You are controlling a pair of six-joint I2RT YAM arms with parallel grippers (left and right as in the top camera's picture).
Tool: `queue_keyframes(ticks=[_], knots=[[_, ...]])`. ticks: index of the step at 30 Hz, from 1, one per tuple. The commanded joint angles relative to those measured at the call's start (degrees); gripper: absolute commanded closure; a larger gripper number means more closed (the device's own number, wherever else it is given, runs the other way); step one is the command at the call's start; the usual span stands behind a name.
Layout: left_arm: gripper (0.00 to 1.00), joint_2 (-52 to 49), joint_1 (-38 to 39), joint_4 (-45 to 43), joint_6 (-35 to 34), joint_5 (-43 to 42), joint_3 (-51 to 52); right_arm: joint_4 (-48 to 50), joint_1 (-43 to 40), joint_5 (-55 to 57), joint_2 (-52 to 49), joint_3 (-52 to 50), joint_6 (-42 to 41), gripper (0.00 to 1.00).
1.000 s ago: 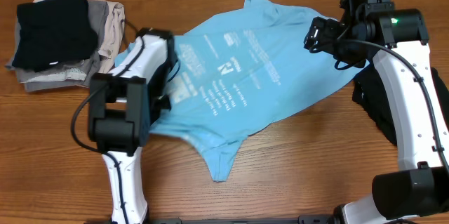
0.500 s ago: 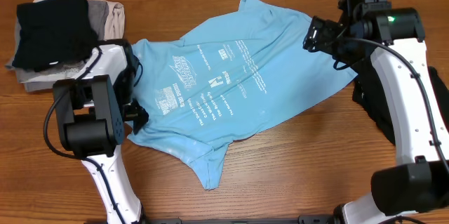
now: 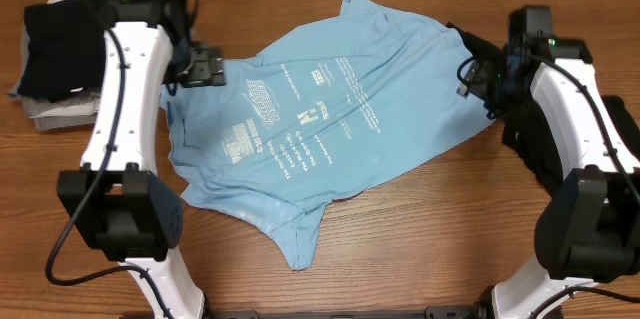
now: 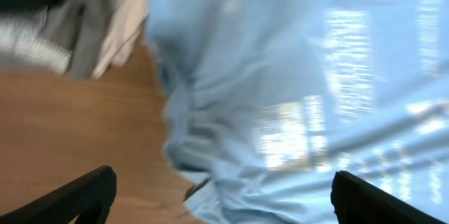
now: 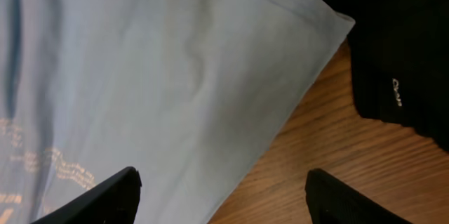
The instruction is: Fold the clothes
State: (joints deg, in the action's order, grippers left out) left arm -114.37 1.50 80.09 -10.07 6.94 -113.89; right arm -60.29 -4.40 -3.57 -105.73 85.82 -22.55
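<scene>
We are logging the light blue T-shirt (image 3: 320, 129) lying spread on the worktop (image 3: 450, 219), long axis running left to right | left gripper (image 3: 205, 64) spread wide, empty, hovering at its left end | right gripper (image 3: 468, 77) spread, empty, hanging over its right corner beside the black garment (image 5: 407, 55) | each arm nearer its own end

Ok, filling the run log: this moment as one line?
left gripper: open, over T-shirt edge | right gripper: open, over T-shirt corner | T-shirt: spread, unfolded

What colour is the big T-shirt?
The T-shirt is light blue with white writing, clearest in the overhead view.
</scene>
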Motion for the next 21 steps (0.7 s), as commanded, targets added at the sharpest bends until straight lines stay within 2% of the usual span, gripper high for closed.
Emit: queue_keyframes(ticks=[1, 8, 21], knots=[[0.0, 0.13, 2.8, -0.98, 4.35, -2.12, -0.2, 5.46, -0.96, 0.52, -0.48, -6.03, -1.75, 0.25], [0.01, 0.04, 5.44, -2.23, 4.35, -2.08, -0.15, 17.64, -1.09, 4.37, -0.55, -15.54, -3.52, 0.36], [0.01, 0.04, 6.05, -2.58, 4.85, -2.08, -0.15, 30.97, -1.09, 11.72, -0.81, -24.44, -4.76, 0.39]])
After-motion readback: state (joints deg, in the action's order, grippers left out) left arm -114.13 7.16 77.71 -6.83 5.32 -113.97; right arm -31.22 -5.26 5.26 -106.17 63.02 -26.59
